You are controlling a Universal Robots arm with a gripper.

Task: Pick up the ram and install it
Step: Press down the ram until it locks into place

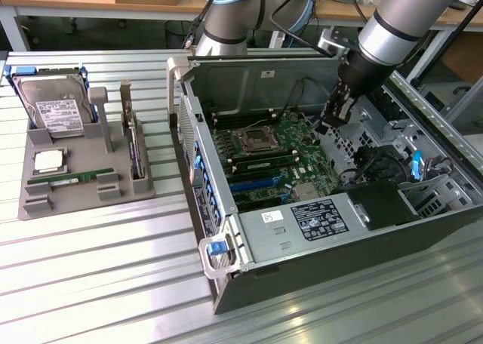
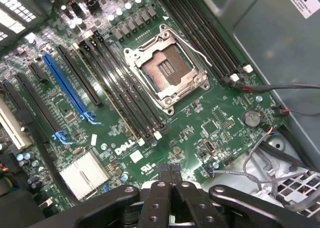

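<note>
The ram, a long thin green stick, lies flat in a groove of the grey holder at the exterior view's left, far from my gripper. My gripper hangs inside the open computer case, above the far side of the green motherboard. In the wrist view the black fingers are pressed together over the motherboard, so the gripper is shut with nothing between them. Long dark memory slots run on both sides of the open processor socket. A thin green strip shows along one slot.
On the holder stand a silver hard drive, a square processor chip and an upright dark expansion card. A power supply box fills the case's near end. Loose cables lie by the board's edge.
</note>
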